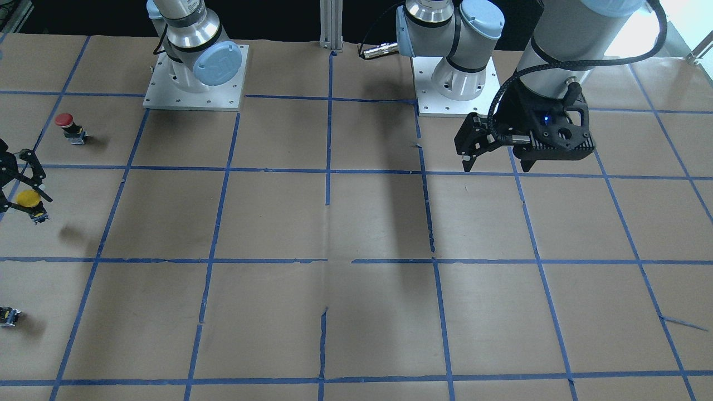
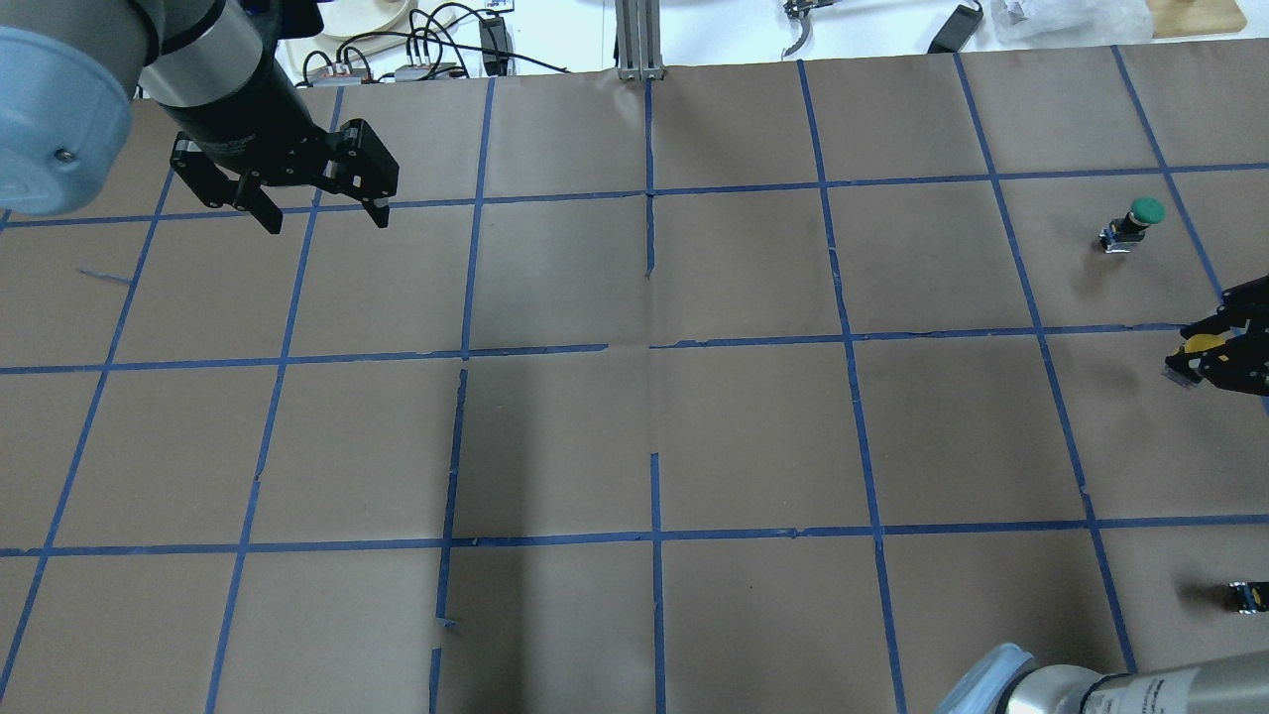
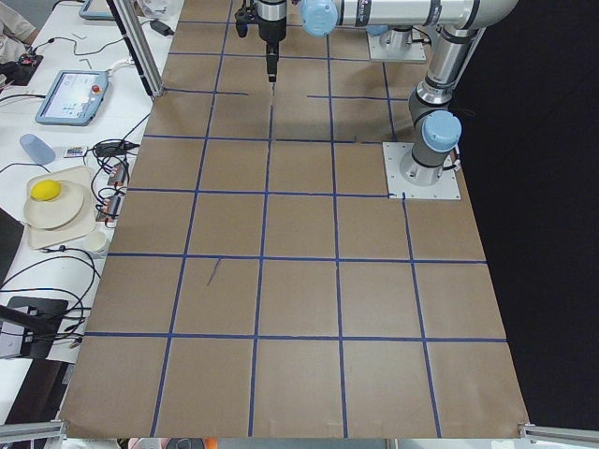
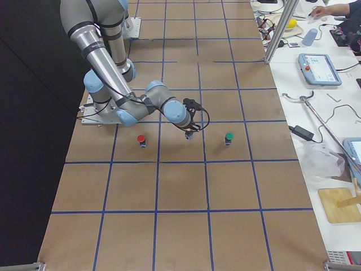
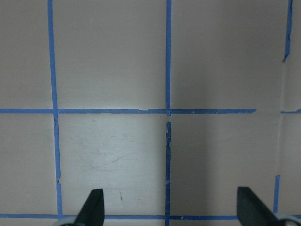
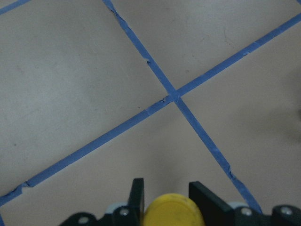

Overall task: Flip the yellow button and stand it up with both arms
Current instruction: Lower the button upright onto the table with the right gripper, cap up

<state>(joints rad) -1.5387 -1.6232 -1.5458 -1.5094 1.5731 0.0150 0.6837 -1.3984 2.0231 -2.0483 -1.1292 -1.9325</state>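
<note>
Brown paper table (image 1: 278, 223), blue tape grid, both arm bases at its robot-side edge

- Landmark: red button (image 1: 67, 123), standing cap up
- Yellow button (image 6: 171, 209): near the red button, on the side away from the bases; in the right side view it sits between the red button and a green button (image 4: 228, 137)
- Right gripper (image 1: 27, 195): clenched on the yellow button, fingers (image 6: 137, 197) either side of the cap
- A shadow lies on the paper apart from the base, so the button is probably lifted clear
- Long axis: cap above base, apparently tilted; exact angle unclear
- Left gripper (image 1: 497, 166): spread wide, empty, hovering well apart from the red button, over the table's other half
- Key relation: right arm has the part, and the left must cross most of the table toward the red button to reach the base end
- Judgement: flip not done, hand-off pending
</note>
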